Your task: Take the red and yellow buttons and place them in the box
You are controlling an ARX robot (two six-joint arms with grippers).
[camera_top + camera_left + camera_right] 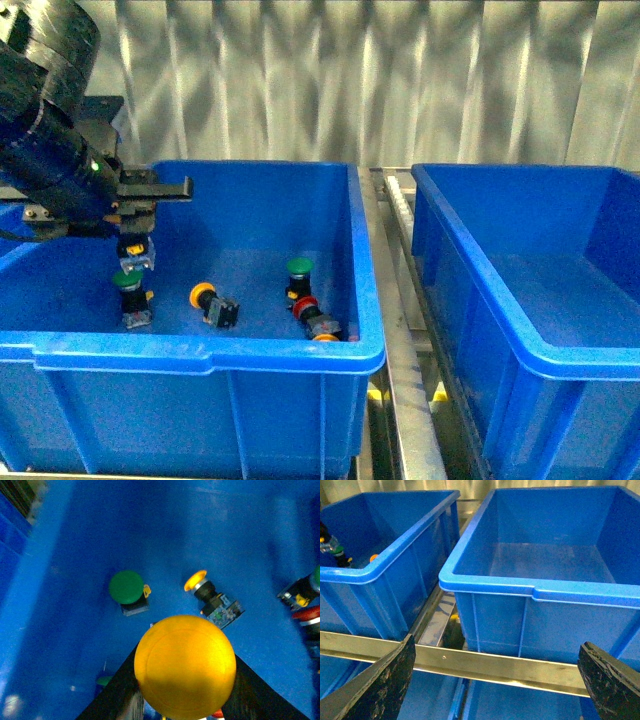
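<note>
As the left gripper [135, 250] hangs clamped on a yellow button [185, 666], body pointing down, above the floor of the left crate [250, 195], the empty box [520, 205] sits well off to its right, across the gap, nearer the right gripper [497, 647], whose jaws stand wide.

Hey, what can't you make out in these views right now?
- Left wrist view: the cap of the held yellow button hides its body and how the left end effector grips it.
- Left wrist view: the red button is cut off by the edge.
- Right wrist view: the wall of the left crate hides most buttons inside.
- Front view: the right end effector is out of frame.
</note>
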